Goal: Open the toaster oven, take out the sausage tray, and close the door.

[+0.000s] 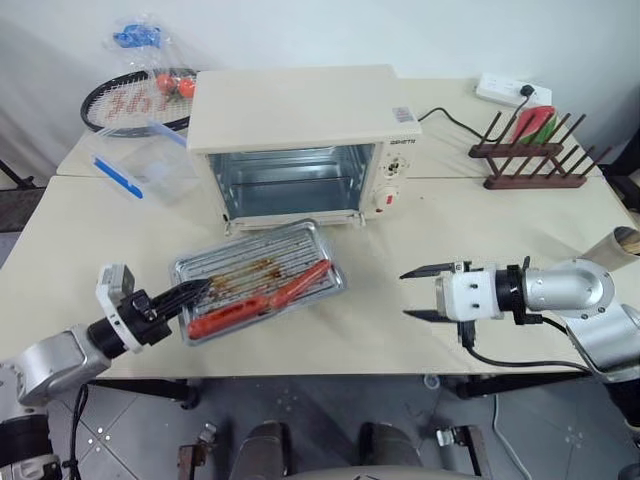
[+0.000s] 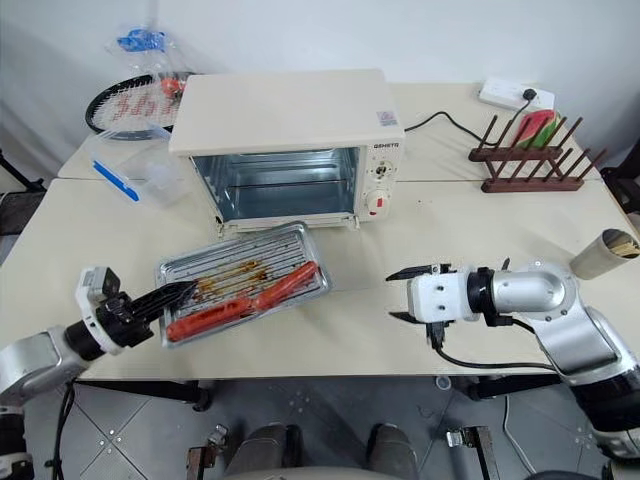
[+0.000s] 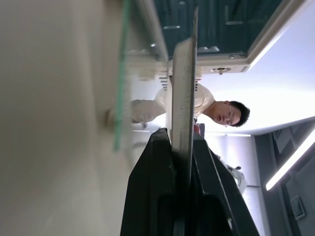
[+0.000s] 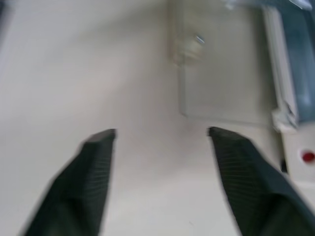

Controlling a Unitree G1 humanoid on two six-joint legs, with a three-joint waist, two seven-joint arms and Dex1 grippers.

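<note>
The left gripper [image 1: 195,293] is clamped on the near left rim of the sausage tray [image 1: 262,278], which is held up above the table [image 1: 400,240] just in front of the toaster oven [image 1: 300,145]. The tray looks like thin, stiff sheet metal, light but greasy, so a pinch at one edge could let it tip and roll the red sausages [image 1: 265,300]; a grip on the raised rim seems safest. The oven's door [image 2: 262,236] lies folded down beneath the tray's far edge, glass and probably fragile; its bar handle is the place to lift. The right gripper [image 1: 424,292] hangs spread and empty, over bare table.
</note>
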